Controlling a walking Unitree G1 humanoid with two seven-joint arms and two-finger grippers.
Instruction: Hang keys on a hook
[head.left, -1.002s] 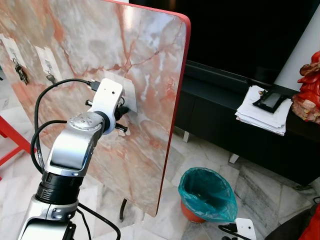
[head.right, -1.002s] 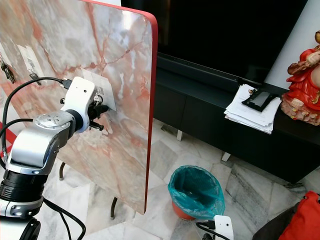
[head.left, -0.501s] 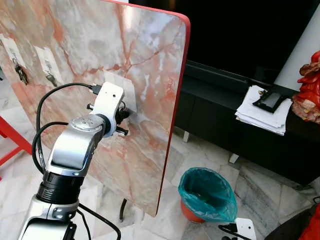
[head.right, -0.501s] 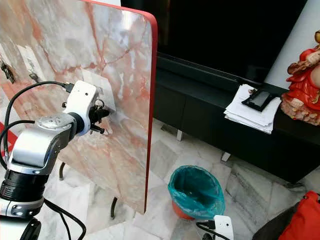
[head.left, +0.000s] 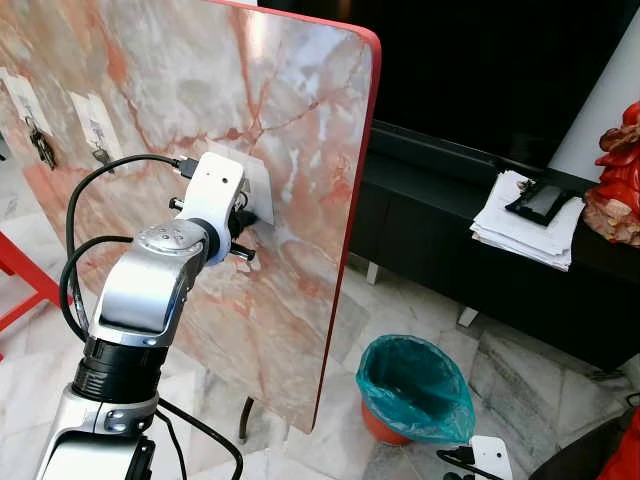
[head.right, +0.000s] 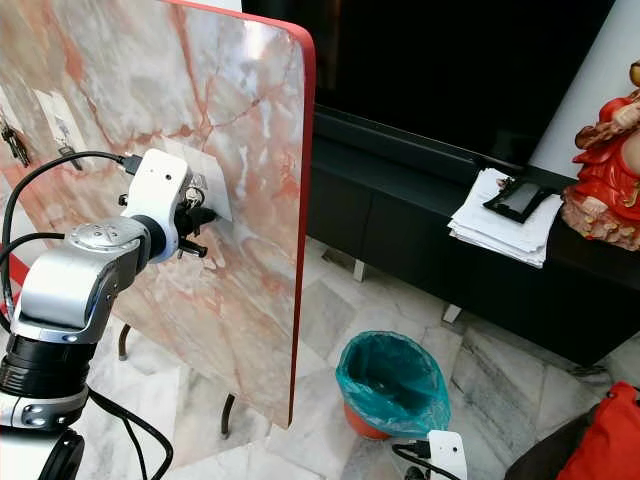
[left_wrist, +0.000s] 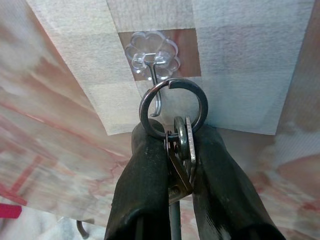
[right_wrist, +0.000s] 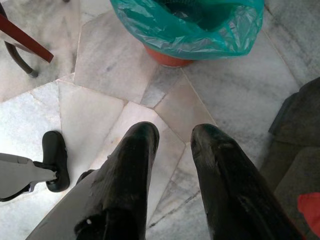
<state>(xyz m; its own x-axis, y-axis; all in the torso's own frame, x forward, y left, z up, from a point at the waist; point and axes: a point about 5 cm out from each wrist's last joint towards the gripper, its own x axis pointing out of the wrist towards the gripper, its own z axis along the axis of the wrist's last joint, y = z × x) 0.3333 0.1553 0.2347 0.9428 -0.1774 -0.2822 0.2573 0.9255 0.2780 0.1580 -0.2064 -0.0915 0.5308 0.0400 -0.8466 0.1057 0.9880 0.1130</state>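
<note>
left gripper (left_wrist: 177, 165) clamped on keys (left_wrist: 181, 145) | ring at 6 o'clock of hook (left_wrist: 152, 62), touching | right gripper (right_wrist: 172, 137) idle, slightly parted, holding nothing

There's a teal-lined bin (head.left: 415, 390) on the marble floor (head.left: 520, 370), right of the red-edged marble board (head.left: 300, 110). Far right, a paper stack (head.left: 520, 225) and red figurine (head.left: 615, 185) sit on a black cabinet (head.left: 430, 215).

The board (head.left: 280, 150) is pink-and-grey marble veined in rust, edged in red. A clear flower-shaped hook (left_wrist: 152, 56) sits on a pale taped patch; the key ring (left_wrist: 173, 107) is dull grey steel, pinched between glossy black fingers (left_wrist: 147, 185). The bin (head.left: 415, 390) is orange, lined in teal plastic. The floor (right_wrist: 125, 60) is white-grey marble. At 3 o'clock, a red figurine (head.left: 615, 185).
</note>
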